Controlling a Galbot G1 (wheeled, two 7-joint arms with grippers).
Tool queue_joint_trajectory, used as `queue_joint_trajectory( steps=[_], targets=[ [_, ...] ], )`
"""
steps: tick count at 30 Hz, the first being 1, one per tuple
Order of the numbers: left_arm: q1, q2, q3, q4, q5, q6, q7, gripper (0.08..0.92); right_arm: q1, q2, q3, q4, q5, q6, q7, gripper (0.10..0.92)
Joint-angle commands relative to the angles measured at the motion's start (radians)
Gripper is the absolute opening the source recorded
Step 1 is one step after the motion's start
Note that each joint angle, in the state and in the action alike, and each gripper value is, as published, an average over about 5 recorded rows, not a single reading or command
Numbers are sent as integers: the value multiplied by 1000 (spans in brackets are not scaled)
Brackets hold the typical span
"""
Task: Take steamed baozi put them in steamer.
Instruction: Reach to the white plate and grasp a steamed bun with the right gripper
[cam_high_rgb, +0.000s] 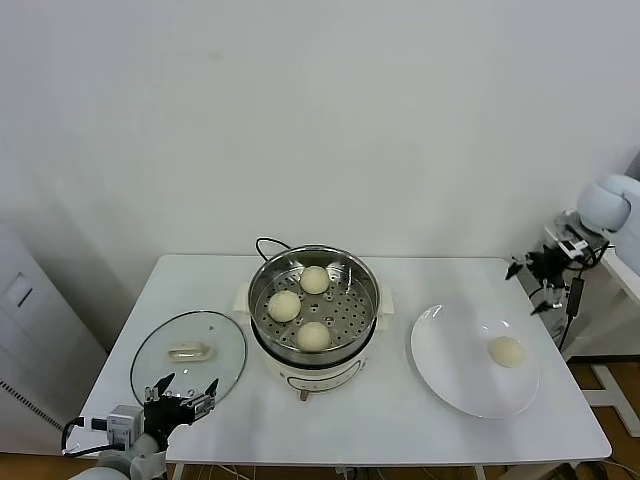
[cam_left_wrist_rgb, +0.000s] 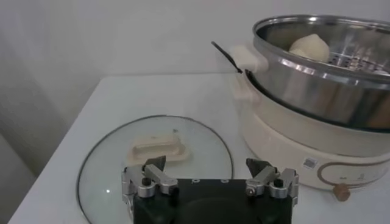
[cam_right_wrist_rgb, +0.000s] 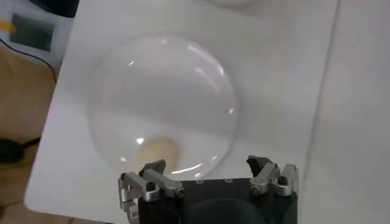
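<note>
Three buns (cam_high_rgb: 300, 306) already in the steamer (cam_high_rgb: 368, 290) at the table's (cam_high_rgb: 350, 425) back-middle, so mostly done. One bun (cam_high_rgb: 507, 351) left on the plate (cam_high_rgb: 445, 365) near the right edge. Right gripper (cam_high_rgb: 532, 285) up off the right edge, probably looking down on that plate, fingers wide open, holding nothing. Left gripper (cam_high_rgb: 182, 389) parked at the front-left corner just by the glass lid (cam_high_rgb: 225, 340), also spread open and empty.

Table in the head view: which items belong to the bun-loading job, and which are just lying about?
Job:
round cream-white baozi on the plate
three cream-white baozi in the basket
shiny steel steamer basket on cream pot
flat white plate

Lying about:
round glass lid
</note>
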Motion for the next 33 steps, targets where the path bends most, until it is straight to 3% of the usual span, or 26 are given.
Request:
queue_joint_trajectory(
  steps=[1,33],
  targets=[
    [-6,3,5,1,-1,2,0,823,-238,-24,212,-60,-114,38,25,823],
    [-25,1,22,8,2,6,-1,823,-428,92,380,-134,-246,76,132,823]
  ],
)
